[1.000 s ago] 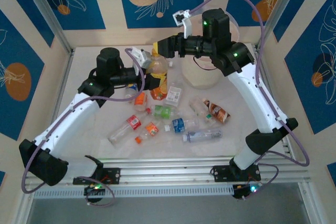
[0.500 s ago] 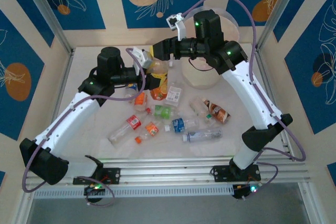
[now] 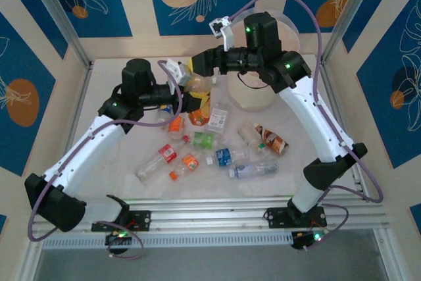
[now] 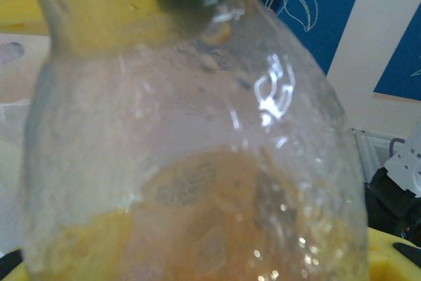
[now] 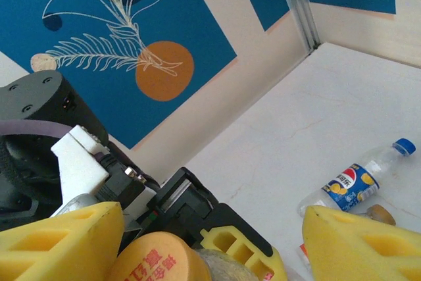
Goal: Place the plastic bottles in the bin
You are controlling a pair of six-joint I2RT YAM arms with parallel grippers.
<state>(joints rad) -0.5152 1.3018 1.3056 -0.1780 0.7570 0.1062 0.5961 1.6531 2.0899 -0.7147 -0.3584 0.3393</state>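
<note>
My left gripper [image 3: 191, 97] is shut on a clear plastic bottle [image 3: 196, 84] with an orange label and an orange cap, held up above the heap. Its wall [image 4: 197, 136] is pressed close to the left wrist camera, with yellow pads at the bottom corners. My right gripper [image 3: 197, 65] hovers at the bottle's top. In the right wrist view its yellow fingers [image 5: 59, 241] stand wide apart and open, with the orange cap [image 5: 154, 261] between them, close to the left one. The cream-white bin [image 3: 253, 97] stands behind the right arm. Several plastic bottles [image 3: 225, 156] lie on the table.
Loose bottles spread from the red-labelled one [image 3: 164, 156] at the left to the brown-labelled one [image 3: 271, 138] at the right. A blue-labelled bottle [image 5: 352, 185] lies on the white tabletop [image 5: 316, 116]. Metal frame posts [image 3: 56, 14] and patterned walls close in the table.
The right arm's wrist has shifted a little left and down, and its fingers have spread wider around the bottle's cap. The left arm has kept still with the bottle.
</note>
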